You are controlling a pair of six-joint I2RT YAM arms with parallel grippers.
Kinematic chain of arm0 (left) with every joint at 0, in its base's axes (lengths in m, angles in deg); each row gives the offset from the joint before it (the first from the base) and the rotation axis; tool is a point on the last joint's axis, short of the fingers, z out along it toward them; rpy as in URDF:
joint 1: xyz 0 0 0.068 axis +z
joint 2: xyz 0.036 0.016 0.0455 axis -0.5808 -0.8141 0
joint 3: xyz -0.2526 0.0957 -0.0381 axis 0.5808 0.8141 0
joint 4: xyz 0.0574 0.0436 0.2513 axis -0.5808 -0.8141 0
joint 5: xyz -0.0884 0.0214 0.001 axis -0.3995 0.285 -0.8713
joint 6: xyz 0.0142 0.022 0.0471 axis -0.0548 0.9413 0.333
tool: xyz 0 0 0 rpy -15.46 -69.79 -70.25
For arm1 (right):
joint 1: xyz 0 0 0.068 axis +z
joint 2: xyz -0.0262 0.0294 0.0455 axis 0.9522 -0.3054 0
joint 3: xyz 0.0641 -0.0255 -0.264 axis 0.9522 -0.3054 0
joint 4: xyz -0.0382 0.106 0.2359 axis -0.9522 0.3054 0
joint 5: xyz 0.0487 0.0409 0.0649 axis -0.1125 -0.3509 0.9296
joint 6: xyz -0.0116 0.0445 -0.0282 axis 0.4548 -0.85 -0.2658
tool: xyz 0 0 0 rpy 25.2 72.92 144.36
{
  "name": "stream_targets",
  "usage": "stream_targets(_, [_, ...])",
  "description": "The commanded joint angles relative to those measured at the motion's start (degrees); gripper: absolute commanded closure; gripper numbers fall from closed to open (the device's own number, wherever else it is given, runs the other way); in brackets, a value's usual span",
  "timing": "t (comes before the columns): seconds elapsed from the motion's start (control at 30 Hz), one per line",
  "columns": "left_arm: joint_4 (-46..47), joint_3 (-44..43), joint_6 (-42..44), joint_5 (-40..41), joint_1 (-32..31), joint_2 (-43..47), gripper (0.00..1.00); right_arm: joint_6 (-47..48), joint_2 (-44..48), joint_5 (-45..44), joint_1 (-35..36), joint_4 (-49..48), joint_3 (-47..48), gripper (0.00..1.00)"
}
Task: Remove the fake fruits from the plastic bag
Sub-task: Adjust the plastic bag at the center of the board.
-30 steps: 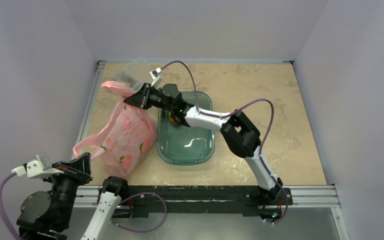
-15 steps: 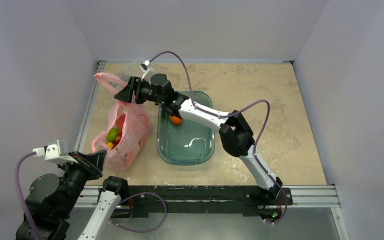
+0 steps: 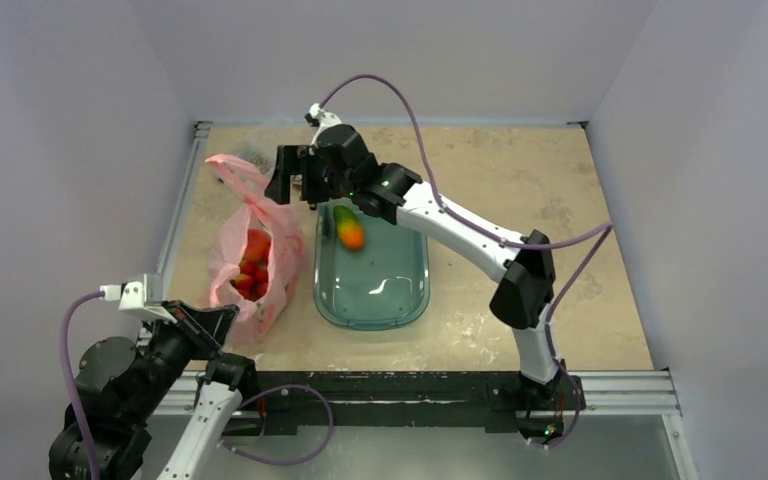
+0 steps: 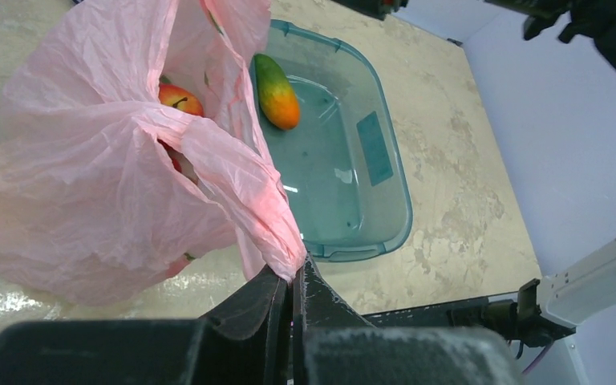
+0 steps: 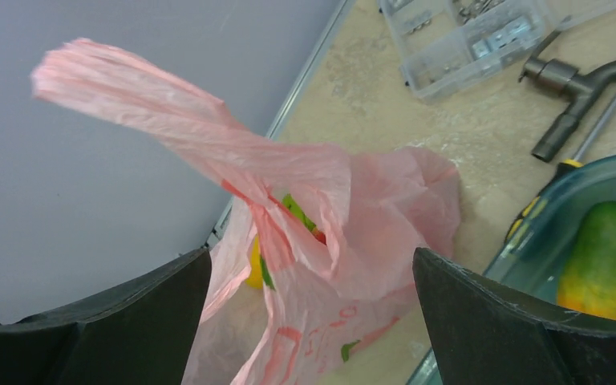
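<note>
The pink plastic bag (image 3: 265, 250) lies at the table's left with its mouth open. Red fake fruits (image 3: 252, 268) show inside it. In the left wrist view a red-orange fruit (image 4: 178, 98) peeks from the bag (image 4: 88, 176). The right wrist view shows a yellow fruit (image 5: 253, 265) and a green one (image 5: 293, 210) in the bag (image 5: 385, 216). My left gripper (image 3: 222, 318) (image 4: 293, 273) is shut on the bag's near handle. My right gripper (image 3: 295, 185) (image 5: 311, 255) hangs open beside the far handle, which stands up loose to the left of its fingers.
A teal see-through tub (image 3: 400, 300) stands right of the bag, holding a green-to-orange mango (image 3: 348, 226). Behind the bag lie a clear parts box (image 5: 465, 40), a grey hammer-like tool (image 5: 577, 104) and a screwdriver (image 5: 533, 212).
My right gripper has opened and let go of the bag's far handle, then drawn back to the right. The left gripper has moved right with its handle, and the bag's mouth now shows the fruits.
</note>
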Motion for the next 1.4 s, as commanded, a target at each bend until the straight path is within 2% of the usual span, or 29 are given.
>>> stream_targets(0.0, [2.90,-0.28,-0.34,-3.47,-0.16,-0.03,1.00,3.94,7.38,-5.04,-0.08,4.48,-2.68,0.01])
stream_targets(0.13, [3.19,-0.59,0.16,-5.50,-0.17,-0.90,1.00,0.93,10.43,-2.04,1.73,1.27,-8.38,0.01])
stream_targets(0.33, [3.72,-0.63,-0.01,-5.84,-0.17,-1.85,1.00,-5.68,10.91,2.47,7.50,-13.12,-18.41,0.03])
stream_targets(0.37, [3.82,-0.69,-0.05,-6.30,-0.17,-2.18,1.00,-6.82,10.35,2.49,8.06,-14.40,-19.14,0.10])
stream_targets(0.47, [3.65,-0.90,-0.06,-6.81,-0.17,-2.55,1.00,-10.67,9.06,3.32,8.66,-17.97,-22.23,0.42])
stream_targets(0.53, [3.25,-1.09,0.05,-6.67,-0.17,-2.28,1.00,-12.71,8.78,2.17,8.66,-19.36,-24.15,0.55])
stream_targets(0.57, [2.91,-1.23,0.16,-6.48,-0.17,-2.14,1.00,-13.29,8.77,1.44,8.66,-19.96,-25.17,0.64])
stream_targets(0.63, [1.72,-1.85,0.21,-5.57,-0.17,-1.83,1.00,-15.01,8.96,2.77,8.40,-22.54,-27.28,0.93])
stream_targets(0.67, [0.85,-2.27,0.30,-5.26,-0.17,-1.77,1.00,-15.33,9.37,2.43,8.02,-22.75,-28.12,1.00])
stream_targets(0.73, [-0.88,-3.23,0.82,-4.84,-0.17,-1.41,1.00,-15.34,11.12,5.78,6.59,-26.75,-31.61,1.00])
stream_targets(0.83, [-3.71,-5.90,2.44,-4.36,-0.17,-1.11,1.00,-15.95,14.95,11.58,4.94,-43.35,-41.32,1.00])
stream_targets(0.87, [-4.36,-7.20,3.42,-4.32,-0.17,-1.32,1.00,-15.83,15.56,11.79,4.89,-45.28,-42.11,1.00])
stream_targets(0.9, [-5.14,-8.70,4.18,-4.19,-0.17,-1.77,0.96,-14.56,15.46,12.10,4.89,-44.53,-41.33,1.00])
stream_targets(0.97, [-6.08,-12.16,5.56,-3.77,-0.17,-3.24,0.69,-11.83,14.63,12.75,4.85,-41.00,-38.76,1.00])
stream_targets(1.03, [-6.27,-15.78,6.46,-3.64,-0.17,-5.07,0.45,-11.89,14.24,14.45,4.88,-42.47,-38.59,1.00])
stream_targets(1.1, [-5.89,-20.45,7.50,-3.75,-0.12,-7.42,0.31,-11.93,14.24,14.84,4.89,-43.27,-38.63,1.00])
stream_targets(1.2, [-6.00,-26.90,8.82,-1.14,-0.17,-11.10,0.25,-11.62,14.51,15.03,4.87,-44.21,-38.96,1.00])
stream_targets(1.37, [-7.45,-33.96,10.12,9.43,-0.17,-17.85,0.24,-11.06,15.05,15.29,4.88,-44.40,-39.27,1.00])
